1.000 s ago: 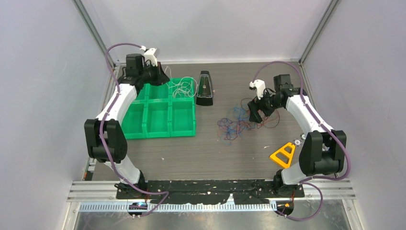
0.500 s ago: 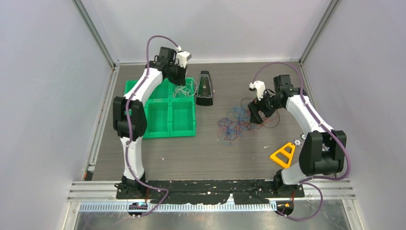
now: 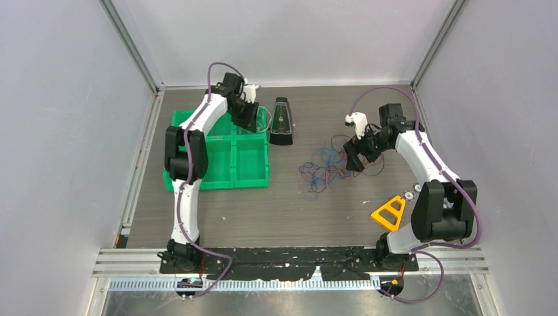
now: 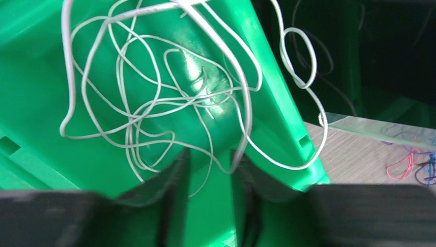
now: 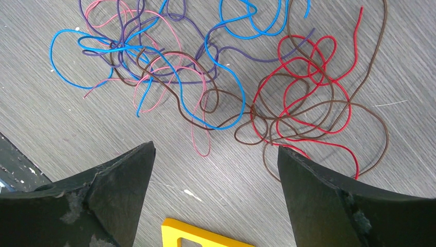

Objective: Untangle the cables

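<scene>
Where the dark grey wood-grain bench ends, plain pale walls close it in on three sides, with metal posts in the far corners. Two arms are bolted at the near edge, the left arm and the right arm.

On the bench there is one green tray of square compartments, one black pyramid-shaped object just beside its far right corner, and one yellow triangular frame near the right arm.

The cables lie in two groups. A white cable curls in loops in the tray's far right compartment, one loop hanging over the wall. The coloured tangle lies on the bare bench right of centre, in five colours: blue, pink, purple, brown and red.

The left jaws hang over the white loops, only narrowly apart, nothing clamped. The right jaws stand wide above the near edge of the coloured tangle, empty.
</scene>
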